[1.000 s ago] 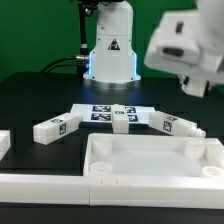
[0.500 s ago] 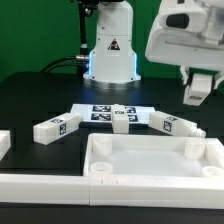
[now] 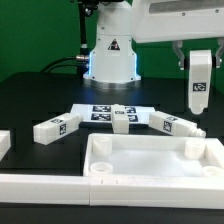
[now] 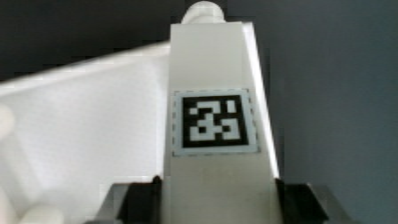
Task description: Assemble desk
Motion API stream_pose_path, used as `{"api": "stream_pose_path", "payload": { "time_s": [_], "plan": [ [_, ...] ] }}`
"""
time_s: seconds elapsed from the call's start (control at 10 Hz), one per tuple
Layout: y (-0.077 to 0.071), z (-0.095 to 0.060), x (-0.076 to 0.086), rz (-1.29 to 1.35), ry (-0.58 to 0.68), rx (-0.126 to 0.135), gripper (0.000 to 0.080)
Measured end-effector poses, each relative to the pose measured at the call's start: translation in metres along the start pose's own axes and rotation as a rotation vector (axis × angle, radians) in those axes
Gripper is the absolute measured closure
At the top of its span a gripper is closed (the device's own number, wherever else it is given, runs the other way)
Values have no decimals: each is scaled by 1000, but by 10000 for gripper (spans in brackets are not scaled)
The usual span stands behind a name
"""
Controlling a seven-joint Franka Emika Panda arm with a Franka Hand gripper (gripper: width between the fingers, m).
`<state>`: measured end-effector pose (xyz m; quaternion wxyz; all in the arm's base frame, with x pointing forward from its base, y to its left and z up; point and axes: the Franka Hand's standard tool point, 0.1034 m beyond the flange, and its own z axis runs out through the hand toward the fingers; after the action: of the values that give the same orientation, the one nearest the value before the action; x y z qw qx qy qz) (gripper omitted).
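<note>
The large white desk panel [image 3: 150,160] with raised rim and round corner sockets lies at the front of the exterior view. My gripper [image 3: 198,62] is shut on a white square-section leg [image 3: 198,85] with a tag, held upright above the panel's far corner on the exterior view's right. In the wrist view the leg [image 4: 217,110] fills the middle, clamped between my dark fingers [image 4: 134,200], with part of the panel [image 4: 80,110] beside it. Other tagged legs lie on the table: one [image 3: 57,126] at the exterior view's left, one [image 3: 122,118] in the middle, one [image 3: 178,126] at the right.
The marker board [image 3: 105,112] lies flat behind the panel, under the middle leg. The white robot pedestal [image 3: 110,55] with a triangle sticker stands at the back. A white part edge [image 3: 4,145] shows at the exterior view's left.
My gripper has swung up and slightly toward the exterior view's right, turning the held leg upright over the panel's far right corner.
</note>
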<state>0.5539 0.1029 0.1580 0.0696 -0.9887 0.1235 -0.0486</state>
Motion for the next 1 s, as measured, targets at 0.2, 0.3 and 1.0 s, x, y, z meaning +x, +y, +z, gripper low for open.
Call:
{"api": "stream_pose_path", "payload": {
  "time_s": [0.2, 0.3, 1.0],
  "plan": [
    [-5, 3, 4, -5, 139, 17, 512],
    [-5, 3, 5, -34, 182, 14, 512],
    [-1, -21, 53, -176, 538, 14, 512]
  ]
}}
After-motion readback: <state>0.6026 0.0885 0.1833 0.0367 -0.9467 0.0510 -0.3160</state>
